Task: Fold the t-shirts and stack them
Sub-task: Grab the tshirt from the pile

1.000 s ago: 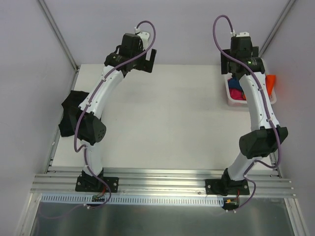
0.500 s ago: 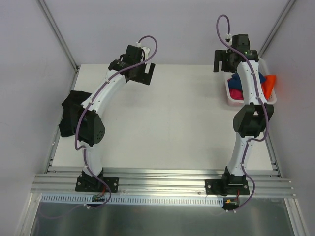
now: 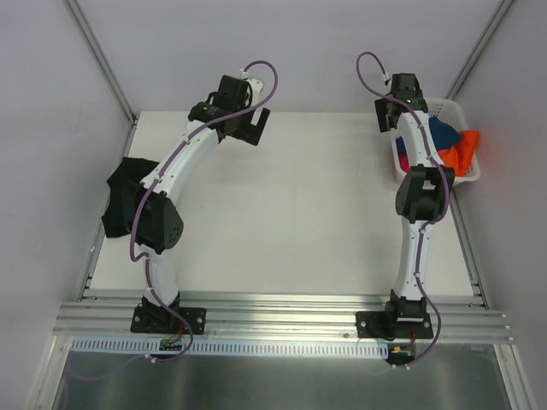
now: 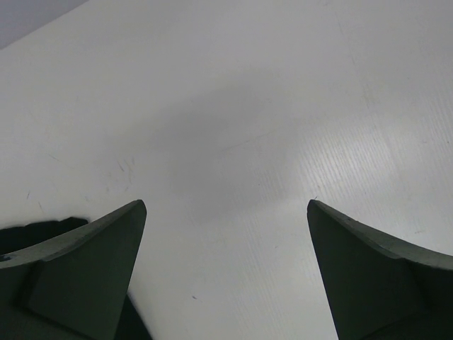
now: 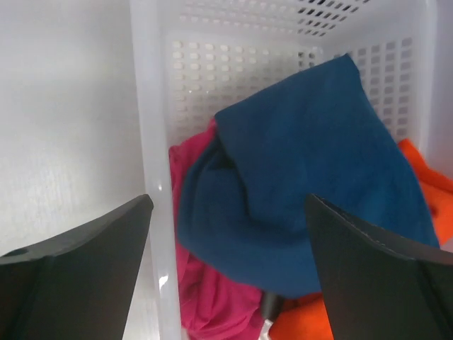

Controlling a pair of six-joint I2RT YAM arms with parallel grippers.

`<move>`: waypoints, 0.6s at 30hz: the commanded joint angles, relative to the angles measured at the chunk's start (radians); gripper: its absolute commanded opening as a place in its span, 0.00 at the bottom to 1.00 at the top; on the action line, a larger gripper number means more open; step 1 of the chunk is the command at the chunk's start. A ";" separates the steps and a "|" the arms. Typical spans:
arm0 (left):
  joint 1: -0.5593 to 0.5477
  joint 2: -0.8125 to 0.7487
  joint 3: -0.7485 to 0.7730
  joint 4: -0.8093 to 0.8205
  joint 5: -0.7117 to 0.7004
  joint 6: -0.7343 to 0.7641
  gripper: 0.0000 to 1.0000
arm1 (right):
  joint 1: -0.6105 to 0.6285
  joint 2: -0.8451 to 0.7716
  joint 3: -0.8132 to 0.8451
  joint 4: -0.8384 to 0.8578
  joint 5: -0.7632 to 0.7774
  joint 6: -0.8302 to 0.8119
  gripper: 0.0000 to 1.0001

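A black t-shirt [image 3: 120,201] lies bunched at the desk's [image 3: 299,222] left edge, the only one out; whether it is folded I cannot tell. Farther back the left arm's [image 3: 184,155] jaws stand apart, empty, over the desk. The right arm's [image 3: 417,143] jaws, likewise apart, hang over the basket [image 5: 152,142] holding the navy t-shirt [image 5: 304,184], magenta t-shirt [image 5: 202,283] and orange t-shirt [image 5: 425,177], so most folding and stacking seems left.

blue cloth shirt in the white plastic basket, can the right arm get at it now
Probably yes: the right gripper hangs open at the rim of the white plastic basket, and the blue cloth shirt lies uncovered on top.
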 commanded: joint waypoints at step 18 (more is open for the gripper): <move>-0.120 0.022 0.069 0.023 -0.069 0.086 0.99 | -0.102 0.036 0.005 0.155 0.203 -0.227 0.83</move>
